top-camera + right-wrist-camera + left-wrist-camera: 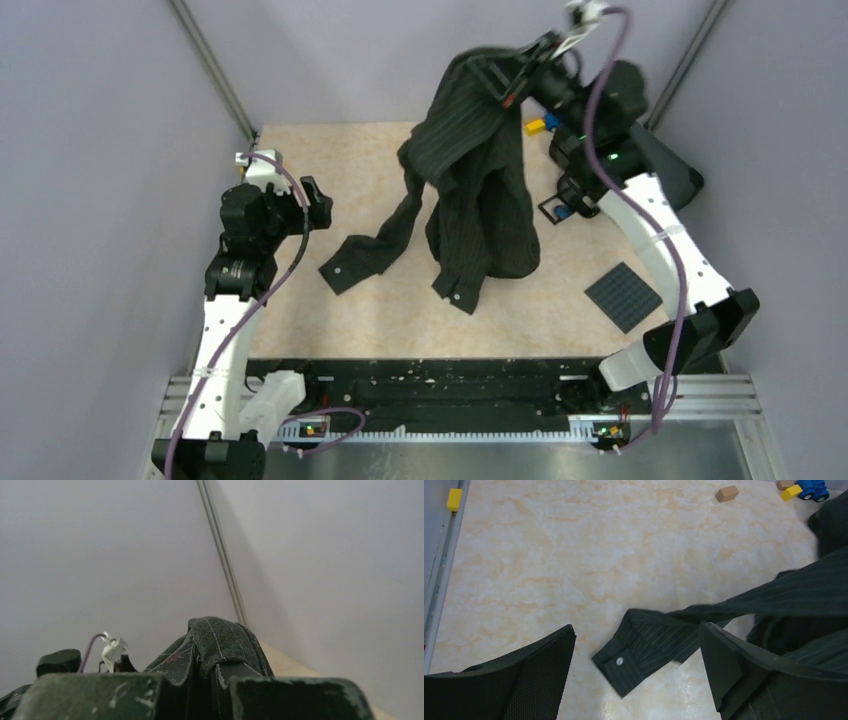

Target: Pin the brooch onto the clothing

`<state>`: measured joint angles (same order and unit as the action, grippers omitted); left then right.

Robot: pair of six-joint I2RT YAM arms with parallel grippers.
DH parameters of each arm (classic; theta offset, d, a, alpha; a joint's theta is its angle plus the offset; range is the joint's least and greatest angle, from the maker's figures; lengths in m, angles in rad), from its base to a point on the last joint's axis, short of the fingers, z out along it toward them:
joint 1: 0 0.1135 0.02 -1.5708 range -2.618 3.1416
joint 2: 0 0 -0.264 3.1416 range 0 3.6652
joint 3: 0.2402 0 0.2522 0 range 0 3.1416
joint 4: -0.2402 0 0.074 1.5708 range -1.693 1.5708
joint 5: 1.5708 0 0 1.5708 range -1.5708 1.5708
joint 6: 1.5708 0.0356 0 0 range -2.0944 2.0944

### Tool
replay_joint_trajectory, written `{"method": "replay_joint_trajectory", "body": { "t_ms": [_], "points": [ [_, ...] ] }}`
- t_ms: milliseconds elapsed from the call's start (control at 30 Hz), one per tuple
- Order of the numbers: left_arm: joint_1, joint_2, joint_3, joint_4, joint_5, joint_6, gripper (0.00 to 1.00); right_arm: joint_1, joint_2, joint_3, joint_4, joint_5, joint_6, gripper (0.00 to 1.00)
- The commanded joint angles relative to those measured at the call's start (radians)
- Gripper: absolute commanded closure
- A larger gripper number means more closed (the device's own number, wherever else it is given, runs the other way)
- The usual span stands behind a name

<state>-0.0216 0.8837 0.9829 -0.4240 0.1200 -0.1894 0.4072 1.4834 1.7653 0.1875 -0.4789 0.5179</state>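
While clamping a fold of the clothing (470,170) in the closed right pincer (512,85) high over the far side of the bench (330,150), letting the rest hang, one sleeve cuff (621,662) trailing on the bench. Not pinning yet; judging the task barely begun, with laying out, fetching and fastening all left. Spotting what is likely the brooch (562,212), tiny and blue, lying in a small black frame (552,208) beside the right arm, apart from the shirt. Stretching right arm up and forward, wrist angled toward the wall. Hovering left pincer (318,205) well above the bench near the cuff, wide and empty.
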Motion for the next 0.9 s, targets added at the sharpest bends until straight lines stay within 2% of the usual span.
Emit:
{"method": "replay_joint_trajectory", "body": {
  "t_ms": [0,133,167,267,333,400,467,567,667,767,867],
  "points": [
    [-0.001,-0.037,-0.026,0.068,-0.038,-0.013,0.04,0.208,-0.012,-0.223,-0.003,0.3,-0.118,1.0],
    [-0.001,-0.04,-0.039,0.081,-0.07,-0.008,0.03,0.379,0.069,-0.29,-0.12,0.472,-0.186,1.0],
    [0.0,-0.034,-0.039,0.08,-0.076,-0.007,0.03,0.421,0.091,-0.302,-0.15,0.522,-0.2,0.95],
    [0.0,-0.013,-0.034,0.073,-0.075,-0.005,0.04,0.563,0.109,-0.369,-0.185,0.644,-0.251,0.6],
    [-0.001,-0.003,-0.032,0.07,-0.062,-0.004,0.04,0.629,0.066,-0.43,-0.186,0.719,-0.263,0.34],
    [-0.001,-0.005,-0.038,0.086,-0.031,0.0,0.04,0.641,-0.002,-0.493,-0.175,0.706,-0.245,0.2],
    [-0.002,-0.01,-0.052,0.11,0.016,0.0,0.04,0.642,-0.076,-0.538,-0.209,0.744,-0.24,0.1],
    [-0.005,0.004,-0.071,0.134,0.112,-0.052,0.05,0.634,-0.153,-0.58,-0.314,0.871,-0.262,0.05],
    [-0.047,0.047,-0.124,0.179,0.175,-0.187,0.11,0.576,-0.201,-0.637,-0.403,0.934,-0.253,0.01],
    [-0.16,0.08,-0.2,0.246,0.124,-0.258,0.12,0.428,-0.246,-0.715,-0.461,0.852,-0.17,0.01],
    [-0.271,0.13,-0.207,0.255,0.042,-0.286,0.11,0.265,-0.29,-0.835,-0.419,0.74,-0.112,0.01]
  ]
}}
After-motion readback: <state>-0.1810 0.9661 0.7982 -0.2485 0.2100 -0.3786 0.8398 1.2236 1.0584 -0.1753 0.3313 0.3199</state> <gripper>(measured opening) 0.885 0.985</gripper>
